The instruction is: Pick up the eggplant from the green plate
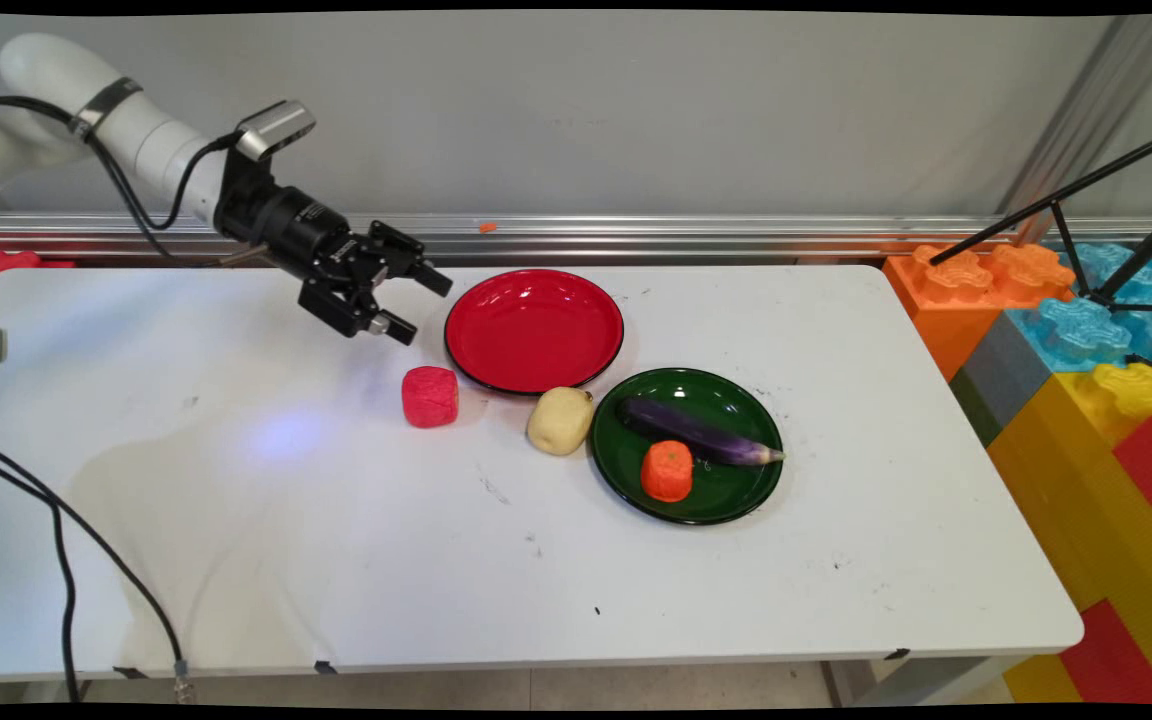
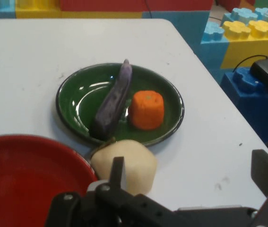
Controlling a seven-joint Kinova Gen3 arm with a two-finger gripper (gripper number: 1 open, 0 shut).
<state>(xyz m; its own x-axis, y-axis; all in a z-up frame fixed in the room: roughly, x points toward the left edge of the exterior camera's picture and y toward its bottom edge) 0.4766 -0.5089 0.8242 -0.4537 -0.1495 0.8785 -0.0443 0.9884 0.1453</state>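
End effector (image 1: pixel 414 302) hangs with fingers apart, holding nothing, beside the red plate (image 1: pixel 534 330). Dropping lower, it could strike that rim or knock the red block (image 1: pixel 430 396).

Claw (image 1: pixel 416 302) raised, fingers spread

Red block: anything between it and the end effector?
Nothing visible. The end effector, open, hangs above and behind the red block, with only bare table between; the red plate sits off to the side.

Robot lab: white table (image 1: pixel 836 600) w/ toy veg, alu rail (image 1: pixel 736 232), giant blocks (image 1: pixel 1086 330).
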